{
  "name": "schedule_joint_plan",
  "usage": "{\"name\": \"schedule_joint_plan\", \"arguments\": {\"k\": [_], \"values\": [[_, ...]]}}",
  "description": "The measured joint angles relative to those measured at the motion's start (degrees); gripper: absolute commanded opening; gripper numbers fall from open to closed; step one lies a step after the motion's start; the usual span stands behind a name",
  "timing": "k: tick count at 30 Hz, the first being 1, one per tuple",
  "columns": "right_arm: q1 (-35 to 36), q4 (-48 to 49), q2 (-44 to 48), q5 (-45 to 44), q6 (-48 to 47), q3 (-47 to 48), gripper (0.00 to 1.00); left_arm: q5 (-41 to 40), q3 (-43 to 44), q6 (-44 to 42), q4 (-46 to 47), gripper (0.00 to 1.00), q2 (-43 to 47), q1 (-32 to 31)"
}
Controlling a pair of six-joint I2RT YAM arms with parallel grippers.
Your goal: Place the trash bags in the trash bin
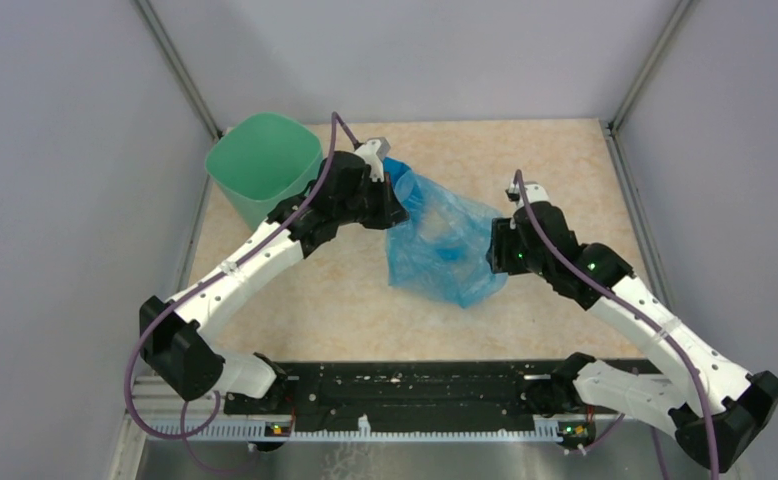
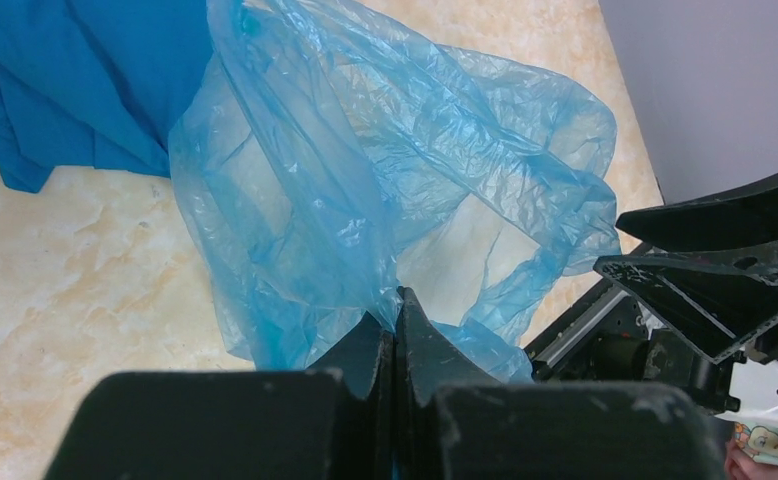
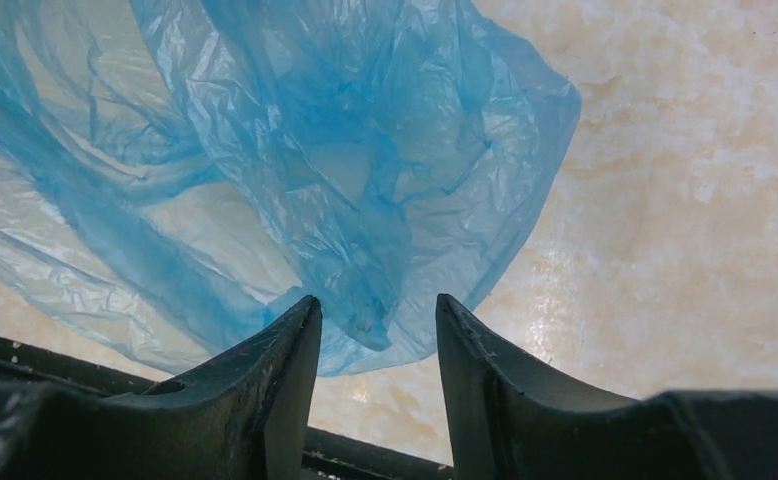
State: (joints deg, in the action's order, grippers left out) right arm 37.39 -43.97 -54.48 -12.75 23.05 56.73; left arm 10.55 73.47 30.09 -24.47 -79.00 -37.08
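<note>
A translucent light-blue trash bag hangs stretched between my two grippers over the middle of the table. My left gripper is shut on the bag's upper edge; in the left wrist view the film bunches out of the closed gripper. At the bag's right side my right gripper is open. In the right wrist view a fold of the film dips between the tips of the right gripper, whose jaws stand apart. The mint-green trash bin stands at the back left, beside the left arm.
A darker blue sheet lies on the tabletop behind the bag, also seen by the left wrist. The right arm's black links reach into the left wrist view. Grey walls enclose the beige table on three sides.
</note>
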Motion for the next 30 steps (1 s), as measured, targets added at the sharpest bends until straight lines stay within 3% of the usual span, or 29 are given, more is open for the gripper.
{"name": "schedule_joint_plan", "arguments": {"k": [11,18,23,26,30], "values": [[0.0,5.0,-3.9,-2.4,0.0,-0.9,0.28,0.6,0.0,0.0,0.0,0.0,0.0,0.3],[0.0,5.4,-5.1,-3.8,0.1,-0.8,0.0,0.8,0.0,0.0,0.0,0.0,0.0,0.6],[0.0,3.2,-7.1,-4.7,0.1,3.5,0.0,1.5,1.5,-0.7,-0.8,0.0,-0.9,1.3],[0.0,-0.6,-12.2,-6.8,-1.6,16.6,0.0,2.3,10.6,-2.1,-2.6,0.0,-6.3,2.6],[0.0,-1.4,-20.2,-8.5,-5.7,44.0,0.0,5.5,39.3,-4.0,-3.4,0.0,-20.4,3.9]]}}
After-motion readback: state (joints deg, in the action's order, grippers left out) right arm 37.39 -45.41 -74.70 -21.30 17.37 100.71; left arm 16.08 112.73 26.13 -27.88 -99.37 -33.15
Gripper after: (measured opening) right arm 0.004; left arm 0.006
